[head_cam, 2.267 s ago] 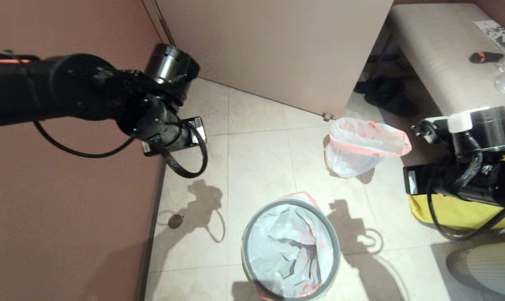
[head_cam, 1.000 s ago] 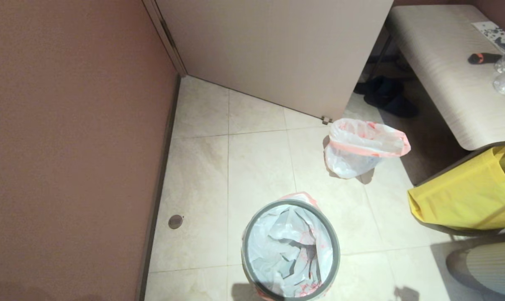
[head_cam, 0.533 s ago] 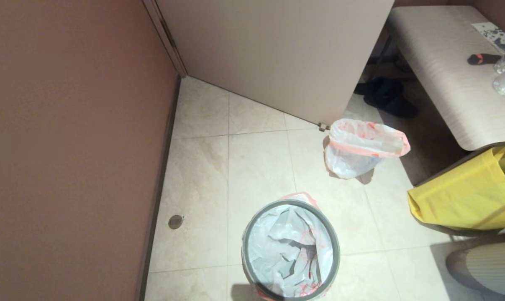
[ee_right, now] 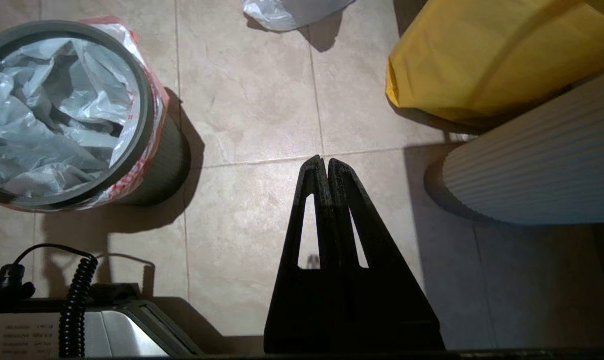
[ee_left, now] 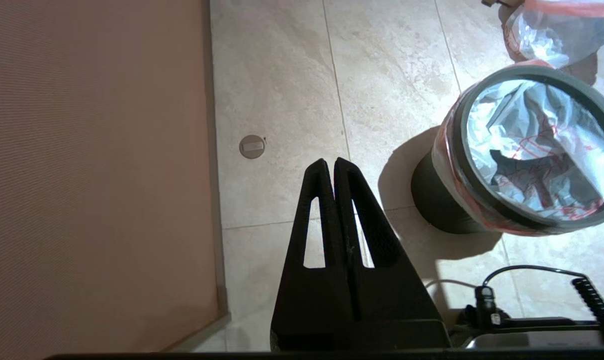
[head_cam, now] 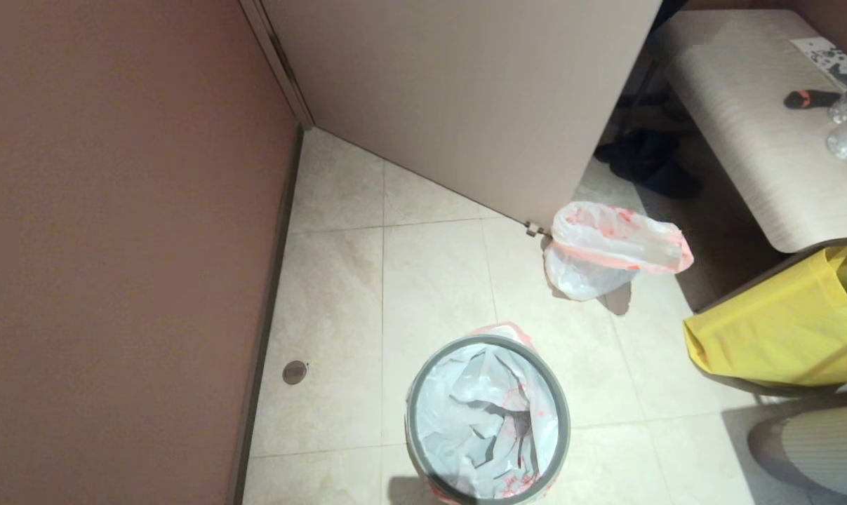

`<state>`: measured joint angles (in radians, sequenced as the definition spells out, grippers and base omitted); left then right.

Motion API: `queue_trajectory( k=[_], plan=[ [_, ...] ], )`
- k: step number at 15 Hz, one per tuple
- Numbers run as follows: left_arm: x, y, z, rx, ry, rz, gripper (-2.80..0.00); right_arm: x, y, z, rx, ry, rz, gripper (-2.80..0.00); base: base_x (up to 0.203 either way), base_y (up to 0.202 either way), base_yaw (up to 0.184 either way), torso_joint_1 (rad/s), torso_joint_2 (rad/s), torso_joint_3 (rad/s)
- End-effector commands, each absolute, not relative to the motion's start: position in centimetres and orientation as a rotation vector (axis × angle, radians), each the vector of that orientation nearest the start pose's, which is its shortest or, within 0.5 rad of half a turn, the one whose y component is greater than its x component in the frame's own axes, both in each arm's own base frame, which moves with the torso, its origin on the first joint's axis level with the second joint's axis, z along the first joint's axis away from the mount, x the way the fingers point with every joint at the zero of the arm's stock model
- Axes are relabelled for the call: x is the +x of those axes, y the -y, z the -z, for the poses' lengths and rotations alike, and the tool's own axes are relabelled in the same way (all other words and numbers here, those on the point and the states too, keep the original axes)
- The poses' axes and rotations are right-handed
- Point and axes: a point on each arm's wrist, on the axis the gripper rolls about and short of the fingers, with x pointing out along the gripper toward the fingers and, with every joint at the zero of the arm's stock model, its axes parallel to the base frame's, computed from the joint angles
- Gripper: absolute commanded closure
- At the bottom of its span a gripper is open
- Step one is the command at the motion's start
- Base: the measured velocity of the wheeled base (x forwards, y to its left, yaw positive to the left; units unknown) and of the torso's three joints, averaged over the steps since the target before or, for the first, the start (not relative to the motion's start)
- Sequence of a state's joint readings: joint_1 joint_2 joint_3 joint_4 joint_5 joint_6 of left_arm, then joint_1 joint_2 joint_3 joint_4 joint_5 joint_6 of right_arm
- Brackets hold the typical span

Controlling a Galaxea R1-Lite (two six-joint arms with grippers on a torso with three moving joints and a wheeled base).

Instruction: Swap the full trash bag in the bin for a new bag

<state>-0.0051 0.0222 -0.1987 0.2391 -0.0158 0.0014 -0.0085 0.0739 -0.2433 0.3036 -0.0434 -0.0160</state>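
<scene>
The bin (head_cam: 415, 393), round and black with a grey ring rim, stands on the tiled floor at the near middle. The new bag (head_cam: 465, 421) lines it, wrinkled, its pink-red band folded over the rim. The full trash bag (head_cam: 598, 270) stands further away to the right, against the door's lower corner, mouth open. Both arms are out of the head view. My left gripper (ee_left: 330, 162) hangs shut and empty over bare floor left of the bin (ee_left: 432, 200). My right gripper (ee_right: 323, 161) hangs shut and empty right of the bin (ee_right: 169, 155).
A brown wall (head_cam: 114, 210) runs along the left, with a floor drain (head_cam: 294, 372) near it. The door (head_cam: 465, 91) stands behind. On the right are a bench (head_cam: 760, 140), dark shoes (head_cam: 648, 161), a yellow bag (head_cam: 781, 330) and a white ribbed cylinder (head_cam: 823, 449).
Both arms have left the head view. The door's lower corner has swung nearer and now presses on the full trash bag, which leans a little to the right.
</scene>
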Motion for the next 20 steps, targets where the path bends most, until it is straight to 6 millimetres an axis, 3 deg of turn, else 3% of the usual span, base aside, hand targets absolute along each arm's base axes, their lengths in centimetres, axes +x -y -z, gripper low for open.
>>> queue_trajectory(
  k=[1, 9, 20],
  plan=[
    [-3.5, 0.0, -9.1, 0.018, -0.067, 0.029, 0.00, -3.3, 0.0, -8.3, -0.022, -0.124, 0.031, 0.00, 0.000, 0.000, 0.000, 0.000, 0.00, 0.000],
    [-2.3, 0.1, -7.4, 0.112, -0.013, 0.054, 0.00, -2.6, 0.0, -7.5, -0.032, -0.064, 0.017, 0.00, 0.000, 0.000, 0.000, 0.000, 0.00, 0.000],
    [-2.3, 0.1, -7.5, 0.101, -0.008, 0.047, 0.00, -2.6, 0.0, -7.6, -0.012, -0.060, 0.020, 0.00, 0.000, 0.000, 0.000, 0.000, 0.00, 0.000]
  ],
)
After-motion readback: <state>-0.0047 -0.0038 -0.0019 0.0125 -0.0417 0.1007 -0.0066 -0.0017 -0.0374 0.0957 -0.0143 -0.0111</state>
